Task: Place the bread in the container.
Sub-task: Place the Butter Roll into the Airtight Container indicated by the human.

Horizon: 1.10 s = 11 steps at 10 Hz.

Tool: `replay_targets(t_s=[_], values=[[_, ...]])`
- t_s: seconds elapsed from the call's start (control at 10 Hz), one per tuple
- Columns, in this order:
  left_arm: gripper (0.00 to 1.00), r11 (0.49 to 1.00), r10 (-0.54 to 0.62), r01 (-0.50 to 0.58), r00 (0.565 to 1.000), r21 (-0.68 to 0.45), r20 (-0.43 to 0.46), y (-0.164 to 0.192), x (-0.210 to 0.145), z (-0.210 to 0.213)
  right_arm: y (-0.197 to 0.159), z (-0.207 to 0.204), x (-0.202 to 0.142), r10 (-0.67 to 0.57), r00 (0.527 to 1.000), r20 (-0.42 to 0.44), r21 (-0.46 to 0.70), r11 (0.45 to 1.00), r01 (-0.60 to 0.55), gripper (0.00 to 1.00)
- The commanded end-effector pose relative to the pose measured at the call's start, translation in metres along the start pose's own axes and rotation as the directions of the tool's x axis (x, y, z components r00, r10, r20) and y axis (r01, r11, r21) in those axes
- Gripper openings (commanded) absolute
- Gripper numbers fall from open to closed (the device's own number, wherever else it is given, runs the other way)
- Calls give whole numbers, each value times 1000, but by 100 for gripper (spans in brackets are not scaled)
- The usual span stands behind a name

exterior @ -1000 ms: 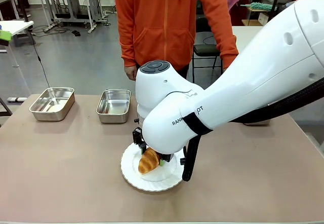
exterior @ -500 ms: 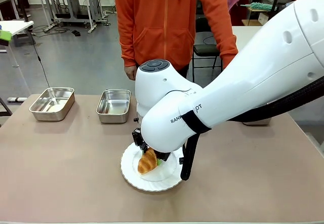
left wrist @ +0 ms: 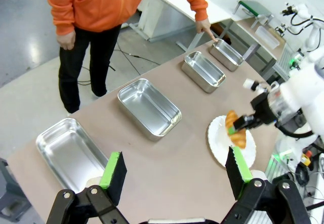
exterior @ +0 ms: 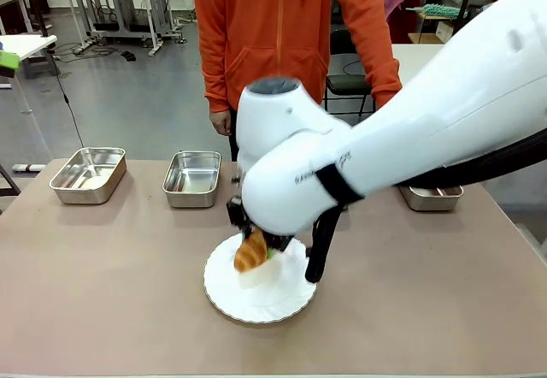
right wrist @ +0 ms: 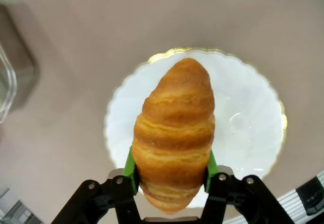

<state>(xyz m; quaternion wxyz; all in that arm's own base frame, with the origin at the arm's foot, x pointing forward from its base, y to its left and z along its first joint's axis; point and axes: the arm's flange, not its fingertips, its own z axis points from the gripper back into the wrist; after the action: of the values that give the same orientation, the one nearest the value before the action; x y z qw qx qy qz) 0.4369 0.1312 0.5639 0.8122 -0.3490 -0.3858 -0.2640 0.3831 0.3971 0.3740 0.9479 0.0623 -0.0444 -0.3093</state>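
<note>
The golden-brown bread (exterior: 250, 254) hangs just above the white plate (exterior: 265, 301), with my right gripper (exterior: 256, 251) shut on it. From the right wrist, green pads (right wrist: 129, 169) squeeze the bread (right wrist: 174, 127) at its lower sides over the plate (right wrist: 248, 122). Two steel pans (exterior: 87, 174) (exterior: 191, 178) sit at the back left, and part of another pan (exterior: 432, 197) shows at the right. My left gripper (left wrist: 175, 171) hovers open high over the table, looking down on four pans in a row. The person's finger (left wrist: 206, 30) rests by the farthest pan (left wrist: 226, 54).
A person in an orange hoodie (exterior: 291, 27) stands at the far edge of the table. My big white right arm (exterior: 410, 147) crosses the middle and hides the table behind it. Bare tabletop (exterior: 102, 275) lies left of the plate.
My right gripper has risen with the bread, lifting it off the plate. The arm's elbow has swung up and back a little.
</note>
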Motion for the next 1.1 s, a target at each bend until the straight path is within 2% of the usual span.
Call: replay_targets(t_s=[0.0,0.3,0.5,0.7,0.8,0.9,1.0], values=[[100,1000,-3,3,1000,-2,16,-1,1,1,-7,73,49,14,1000,-3,-7,1000,-14,58],[100,1000,-3,3,1000,-2,16,-1,1,1,-31,131,147,259,964,-68,-49,964,-262,58],[100,1000,-3,3,1000,-2,16,-1,1,1,-65,149,220,462,875,-142,23,886,-464,58],[100,1000,-3,3,1000,-2,16,-1,1,1,-92,139,256,658,748,-86,43,753,-657,58],[100,1000,-3,3,1000,-2,16,-1,1,1,-105,132,264,701,711,-61,82,713,-696,58],[100,1000,-3,3,1000,-2,16,-1,1,1,-89,145,253,549,831,-87,0,835,-551,58],[100,1000,-3,3,1000,-2,16,-1,1,1,-89,145,253,549,831,-87,0,835,-551,58]])
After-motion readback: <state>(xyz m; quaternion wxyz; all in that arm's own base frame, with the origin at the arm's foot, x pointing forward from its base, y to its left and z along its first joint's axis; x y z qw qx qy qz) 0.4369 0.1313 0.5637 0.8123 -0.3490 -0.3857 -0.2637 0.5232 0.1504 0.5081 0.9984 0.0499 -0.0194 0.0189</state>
